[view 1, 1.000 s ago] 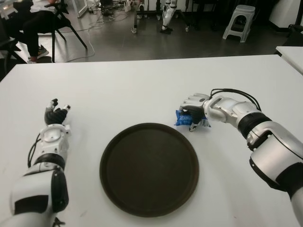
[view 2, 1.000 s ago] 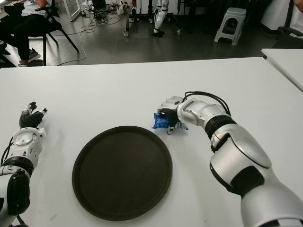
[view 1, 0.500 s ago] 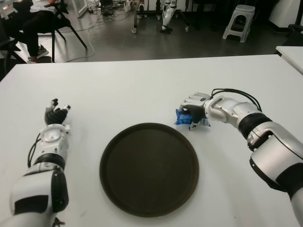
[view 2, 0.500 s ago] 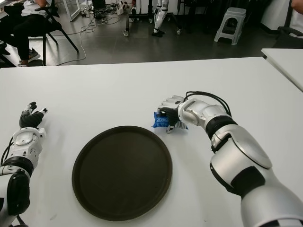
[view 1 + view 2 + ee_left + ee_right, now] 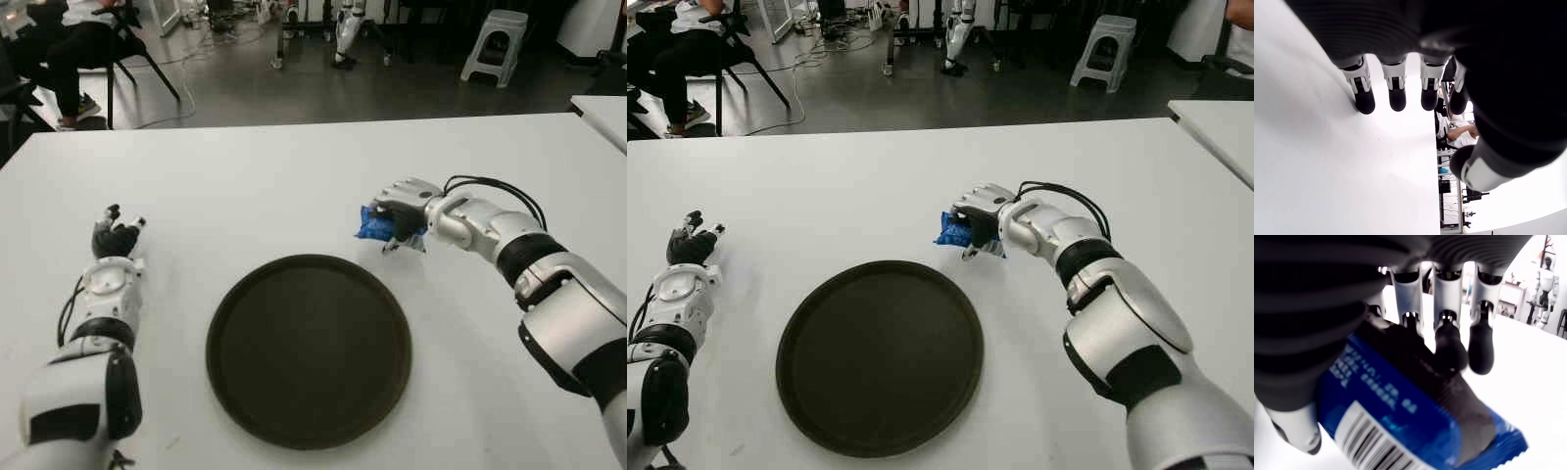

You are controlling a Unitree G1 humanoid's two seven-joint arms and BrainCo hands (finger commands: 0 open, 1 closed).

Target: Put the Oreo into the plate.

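I see right hand [image 5: 400, 217] fingers wrapped around blue packet [image 5: 373, 224] | beyond plate [image 5: 309, 350] | left hand [image 5: 114, 238] fingers relaxed, empty, near table [image 5: 245, 186] left edge

both eye views look forward and down from the head, sharing the white table [image 5: 294, 186] and round dark brown plate [image 5: 308, 349]. each wrist view sits close against its own hand's fingers.

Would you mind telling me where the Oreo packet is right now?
The Oreo packet is gripped in the right hand, just beyond the far right rim of the plate in the eye views, not yet over it.
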